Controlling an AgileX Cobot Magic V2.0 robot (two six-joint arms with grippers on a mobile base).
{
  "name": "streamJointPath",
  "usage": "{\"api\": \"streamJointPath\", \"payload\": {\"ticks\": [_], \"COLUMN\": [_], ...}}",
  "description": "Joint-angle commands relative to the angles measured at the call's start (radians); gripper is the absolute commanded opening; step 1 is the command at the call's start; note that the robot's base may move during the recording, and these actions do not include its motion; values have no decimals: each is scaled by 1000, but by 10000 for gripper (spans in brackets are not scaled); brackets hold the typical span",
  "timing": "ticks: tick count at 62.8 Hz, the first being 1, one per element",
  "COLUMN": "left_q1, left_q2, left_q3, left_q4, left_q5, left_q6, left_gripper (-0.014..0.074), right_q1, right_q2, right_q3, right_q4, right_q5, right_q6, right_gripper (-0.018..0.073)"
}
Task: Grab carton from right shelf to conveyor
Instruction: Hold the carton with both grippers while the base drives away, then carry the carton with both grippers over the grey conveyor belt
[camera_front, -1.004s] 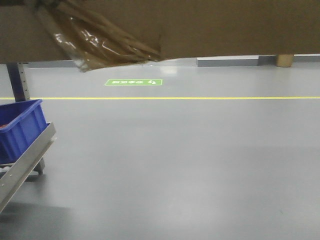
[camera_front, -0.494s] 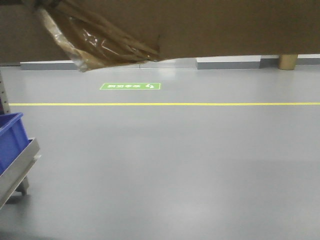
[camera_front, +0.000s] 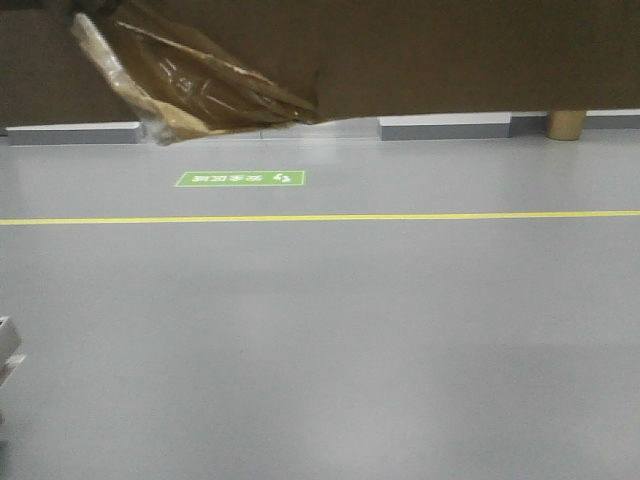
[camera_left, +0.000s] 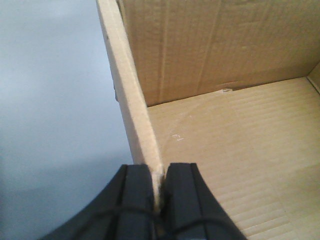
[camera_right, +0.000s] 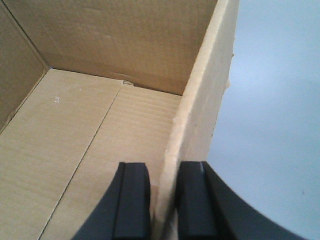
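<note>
The carton (camera_front: 450, 50), plain brown cardboard, hangs across the top of the front view with crumpled yellowish tape (camera_front: 190, 85) dangling from its underside. In the left wrist view my left gripper (camera_left: 159, 196) is shut on the carton's left wall (camera_left: 127, 85), one finger inside and one outside. My right gripper (camera_right: 164, 200) is shut on the right wall (camera_right: 205, 95) in the same way. The open, empty carton floor (camera_left: 235, 150) shows in both wrist views. Only a grey sliver of the right shelf (camera_front: 6, 345) shows at the lower left edge. The conveyor is out of view.
Smooth grey floor (camera_front: 350, 340) lies below and ahead, crossed by a yellow line (camera_front: 400, 216). A green floor sign (camera_front: 240, 179) lies beyond the line. A grey skirting (camera_front: 445, 127) and a tan cylinder (camera_front: 566, 124) stand at the far wall.
The shelf rail and blue bin have slid out past the left edge, and the green sign has drifted left and down. Both grippers still hold the carton.
</note>
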Motion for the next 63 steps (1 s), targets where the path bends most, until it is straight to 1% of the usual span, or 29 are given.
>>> {"api": "streamJointPath", "payload": {"ticks": [1,25,54,63], "left_q1": [-6,-6,-6,-6], "left_q2": [0,0,0,0], "left_q3": [-7,-7,-7,-7], "left_q4": [-13,-13,-13,14], "left_q5": [-42,-42,-42,-41], "left_q6": [9,9,9,9], "left_gripper": [-17,-17,-17,-17], "right_q1": [2,2,2,2], "right_q2": [-12,-12,-12,-12], "right_q3": [-5,-5,-5,-5], "right_q4": [66,66,66,66], "right_q5": [-52,-80,-83,-84], "right_q6": [-10,-10,-10,-10], "right_gripper": [-66,-66,-66,-66]}}
